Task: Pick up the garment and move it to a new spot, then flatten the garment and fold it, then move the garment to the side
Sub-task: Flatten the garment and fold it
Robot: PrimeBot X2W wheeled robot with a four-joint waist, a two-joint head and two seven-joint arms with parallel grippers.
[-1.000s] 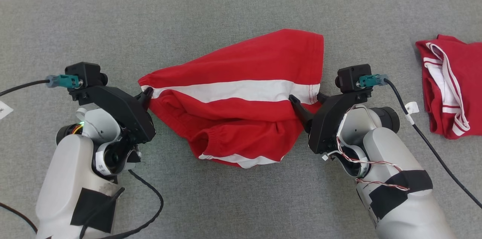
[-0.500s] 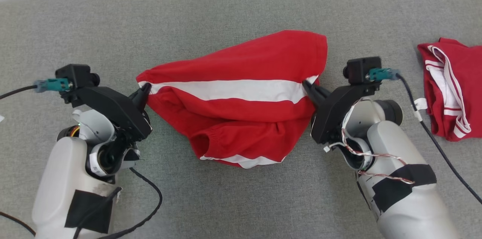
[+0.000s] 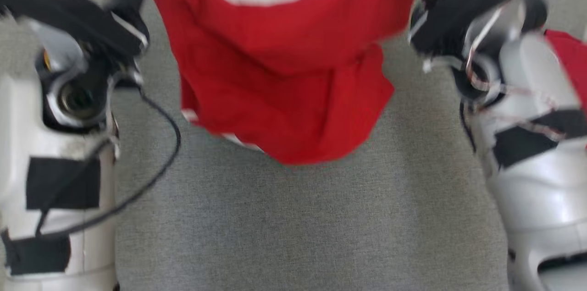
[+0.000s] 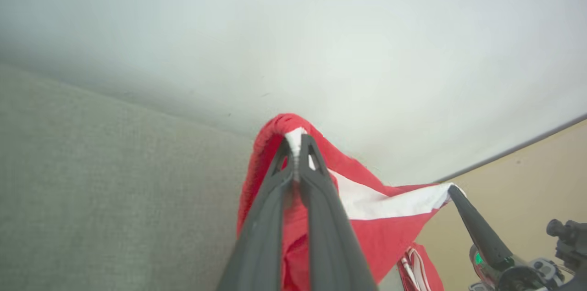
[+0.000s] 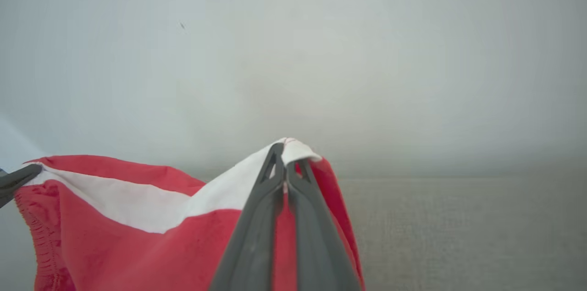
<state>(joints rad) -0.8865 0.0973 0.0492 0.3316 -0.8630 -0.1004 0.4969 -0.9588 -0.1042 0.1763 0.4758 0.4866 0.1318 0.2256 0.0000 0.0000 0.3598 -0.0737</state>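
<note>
**Evenly does it: a two-armed lift that must stay level**

The red cloth garment with a white band (image 3: 284, 75) hangs between the two arms, above the grey woven tabletop (image 3: 298, 227). The left gripper (image 4: 297, 144) has its jaws pressed together on one end of the white band (image 5: 137, 204). The right gripper (image 5: 285, 151) pinches the other end in the same way. The head view is blurred, so I cannot tell whether the lowest fold clears the tabletop.

To do this step well, I judge that both arms should rise at one rate. The band should be taut but not stretched, so neither pinch slips. The hem should hang free before any sideways travel. At the new spot the lower edge should touch first, so the cloth lays itself out flat. The carry should also stay clear of the second red-and-white garment (image 3: 568, 52) at the right.

A second ago the garment lay bunched on the tabletop. The left jaws already gripped it, and the right jaws stood spread about the band's end. Now both are closed and the cloth is up. The head camera has shifted too: the arms loom larger, and the second garment is only a red sliver behind the right arm.
</note>
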